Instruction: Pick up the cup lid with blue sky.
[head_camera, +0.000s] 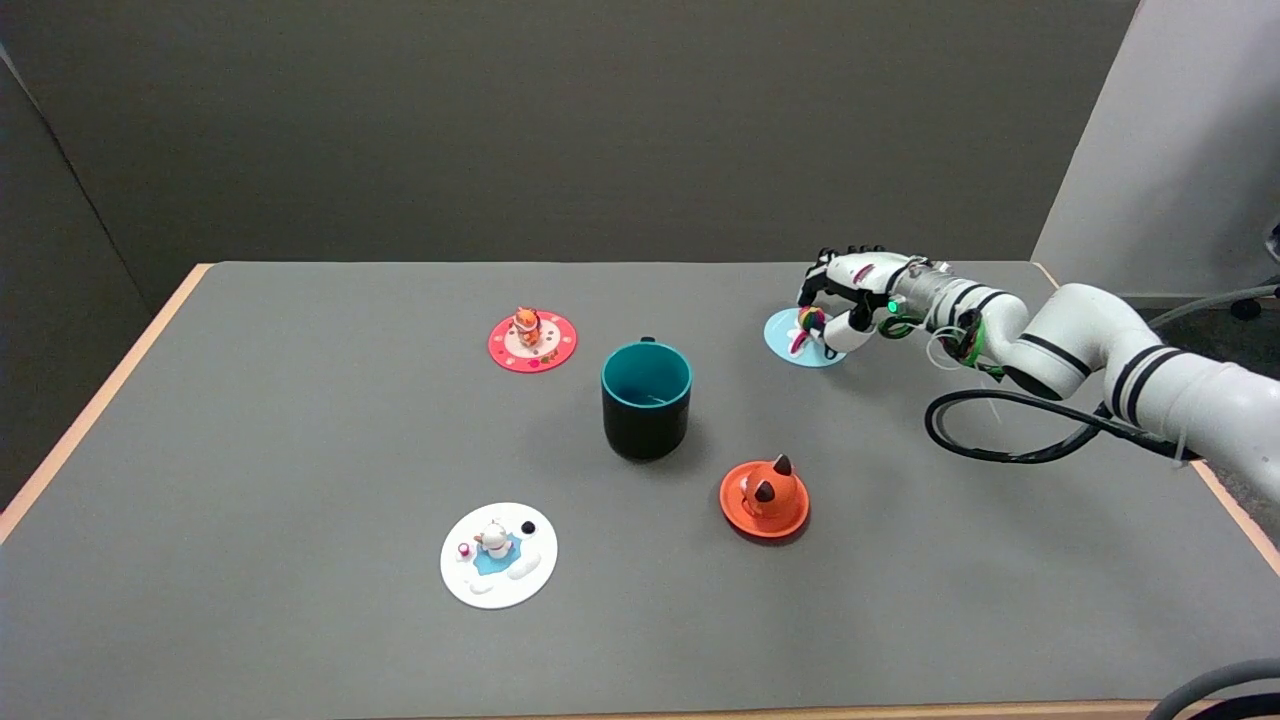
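Right now I have the robot's black-and-white right hand (845, 300) reached out over the far right part of the grey table (300, 420), with its fingers (812, 285) curled down around the small colourful figure on the round light-blue cup lid (785, 340). From this high view I see the thumb side pressed against the figure and the other fingers arched over it, so the hand looks to be closing on the knob, but I cannot tell whether it truly grips it. The light-blue lid itself lies flat on the table, just under the hand, well to the right of the dark mug with a teal inside (646, 398) that stands upright near the middle. A round pink-red lid with an orange figure (532, 340) lies to the left of the mug, an orange lid with dark horns (765, 497) sits near it on the front right, and a white round lid with a blue patch (498, 553) rests nearer the front left. A black cable (990, 430) loops beneath my white arm (1090, 350)
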